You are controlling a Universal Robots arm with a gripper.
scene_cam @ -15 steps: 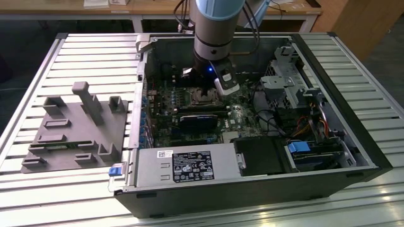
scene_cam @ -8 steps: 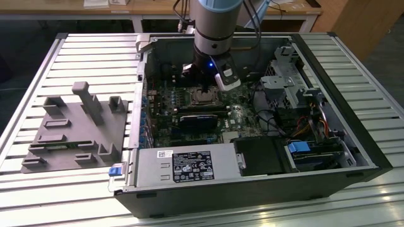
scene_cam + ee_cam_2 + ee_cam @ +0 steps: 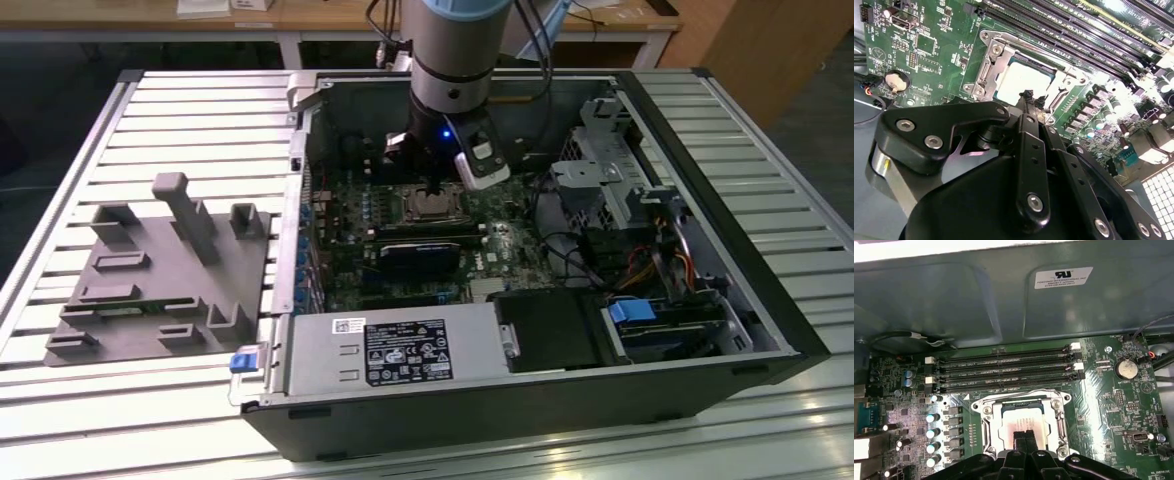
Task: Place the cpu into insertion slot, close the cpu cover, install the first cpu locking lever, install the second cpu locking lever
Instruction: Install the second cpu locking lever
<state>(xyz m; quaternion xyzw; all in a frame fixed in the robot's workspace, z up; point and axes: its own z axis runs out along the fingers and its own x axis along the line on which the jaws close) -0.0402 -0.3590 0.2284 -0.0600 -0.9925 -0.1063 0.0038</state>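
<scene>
The black two-finger gripper (image 3: 1025, 436) of the grey robot arm (image 3: 454, 60) hangs inside the open dark computer case (image 3: 747, 300), directly above the square socket with the pale metal rim (image 3: 430, 205) on the green circuit board (image 3: 1114, 410). In both wrist views its two slim fingers (image 3: 1029, 96) stand pressed together, with no gap and with nothing between them, so the claw is closed and empty. The small flat square chip with the silvery-grey top (image 3: 1019, 422) already lies in the socket, flat and level. The thin silvery metal frame plate (image 3: 1058, 426) lies down around the chip, and the chip's top shows through its large square opening. The fingertips are over the middle of the chip; I cannot tell whether they touch it or are just above it. Beside the socket run the long narrow black memory slots (image 3: 1004, 371). On the slatted white table (image 3: 134, 410), at the exterior view's left of the case, rests a grey plastic fixture with upright posts (image 3: 167, 270).
</scene>
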